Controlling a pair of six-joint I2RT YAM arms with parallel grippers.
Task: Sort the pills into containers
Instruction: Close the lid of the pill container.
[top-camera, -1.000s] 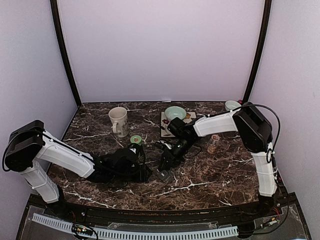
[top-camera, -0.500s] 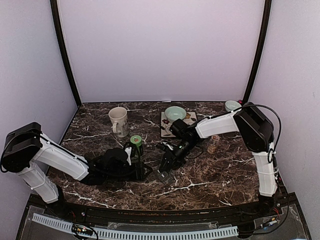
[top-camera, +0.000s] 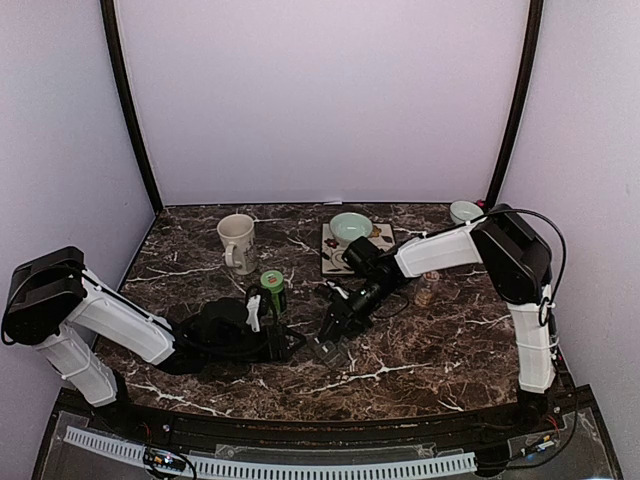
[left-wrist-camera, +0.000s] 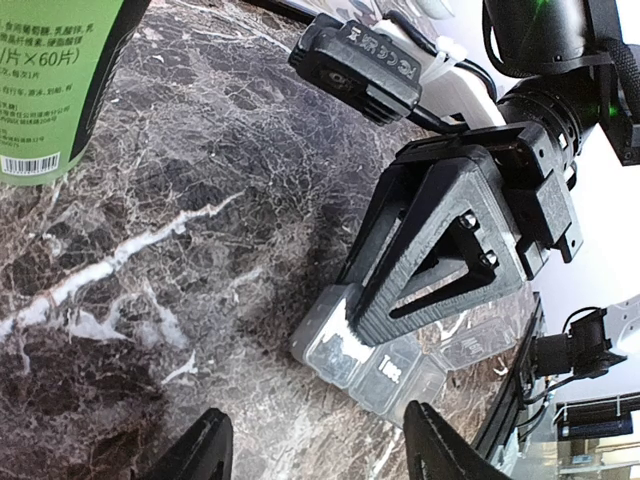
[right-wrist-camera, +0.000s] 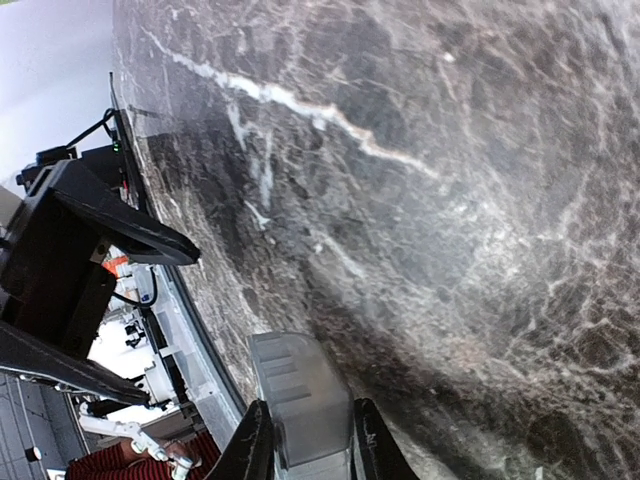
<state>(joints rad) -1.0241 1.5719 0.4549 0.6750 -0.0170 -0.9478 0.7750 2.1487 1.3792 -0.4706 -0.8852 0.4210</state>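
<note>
As the top view shows, the containers (top-camera: 325, 352) lie below centre, right pincer (top-camera: 329, 334) on them, left pincer (top-camera: 285, 345) just leftward. Left wrist view: left pincer (left-wrist-camera: 320, 450) open, empty; containers (left-wrist-camera: 385, 370) ahead, probably slanting lower-right. Right wrist view: right pincer (right-wrist-camera: 305, 450) pinches their end (right-wrist-camera: 295, 385).

A robot test booth, not a home: plain lilac walls (top-camera: 320, 100) and black poles (top-camera: 130, 110) enclose a marble-patterned table (top-camera: 430, 350) beyond the left arm (top-camera: 120, 315) and right arm (top-camera: 440, 248); a cable track (top-camera: 300, 467) runs behind their bases.
</note>
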